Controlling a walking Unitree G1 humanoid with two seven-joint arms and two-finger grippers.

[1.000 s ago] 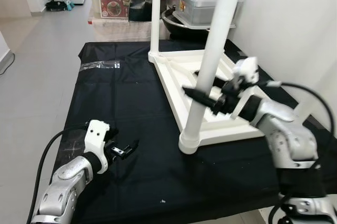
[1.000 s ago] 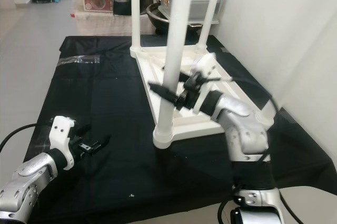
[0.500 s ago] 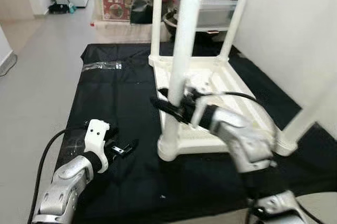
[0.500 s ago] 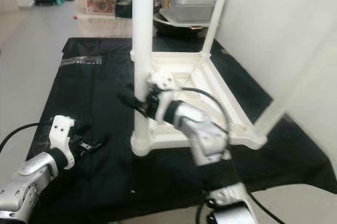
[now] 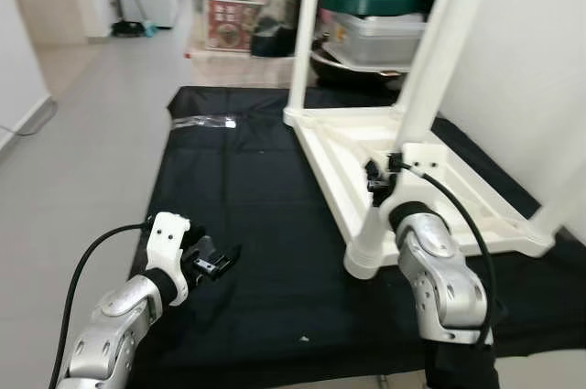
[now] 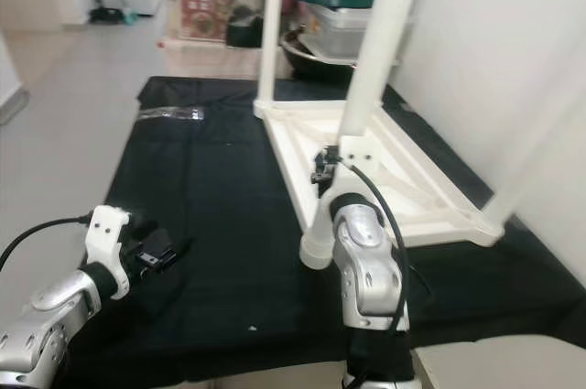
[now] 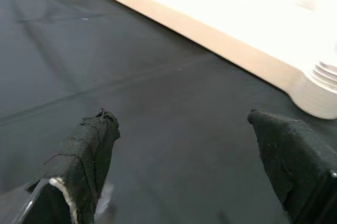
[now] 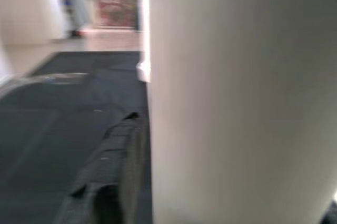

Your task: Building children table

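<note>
Now the right tool (image 5: 377, 180) has closed in from the side and pinches the near leg (image 5: 412, 105), likely seating it in the tabletop (image 5: 499, 224), while the left tool (image 5: 218, 263) hovers spread above the cloth (image 5: 247, 188).

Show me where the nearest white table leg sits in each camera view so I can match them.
Left eye: leg slants up, right of centre.
Right eye: leg slants up, near centre.
Left wrist: its ribbed base at the tabletop corner.
Right wrist: leg very close, blurred.
Shared landmark: black cloth.
</note>
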